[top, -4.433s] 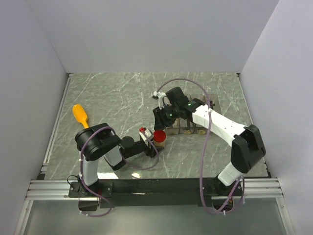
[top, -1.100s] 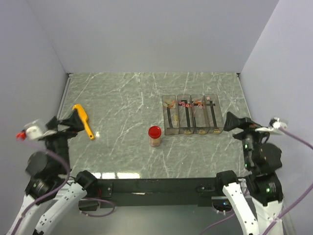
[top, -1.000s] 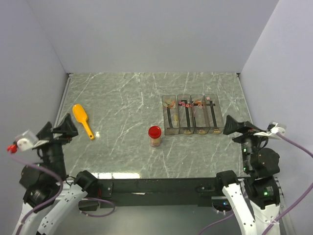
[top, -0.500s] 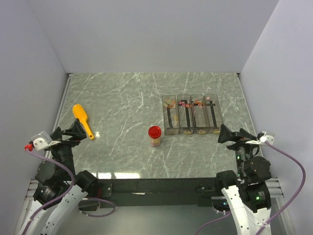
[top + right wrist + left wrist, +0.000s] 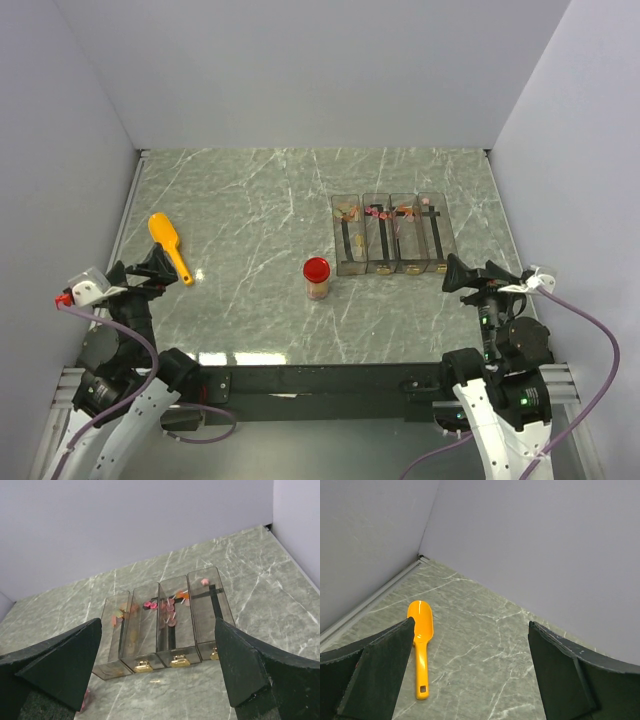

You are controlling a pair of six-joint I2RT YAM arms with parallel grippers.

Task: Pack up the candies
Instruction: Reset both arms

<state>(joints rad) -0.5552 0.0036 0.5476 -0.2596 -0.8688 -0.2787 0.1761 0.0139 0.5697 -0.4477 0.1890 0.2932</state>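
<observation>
The candies (image 5: 378, 212) are small pink, orange and yellow pieces at the far ends of a clear four-drawer box (image 5: 392, 235). In the right wrist view the candies (image 5: 171, 609) lie inside the drawers (image 5: 150, 645), behind the brass knobs. My right gripper (image 5: 474, 272) is open and empty at the near right, pointing at the box (image 5: 158, 626). My left gripper (image 5: 143, 268) is open and empty at the near left (image 5: 470, 670), just short of the yellow-orange scoop (image 5: 420, 645). Neither gripper touches anything.
A small jar with a red lid (image 5: 316, 277) stands upright mid-table, left of the drawer box. The scoop (image 5: 168, 246) lies flat near the left wall. Grey walls close in three sides of the marble-patterned table (image 5: 260, 200).
Since 4.4 s ago both arms have drawn back from the jar to the near corners. Over the last second both dropped lower and swung inward; in the last half second they barely move.
</observation>
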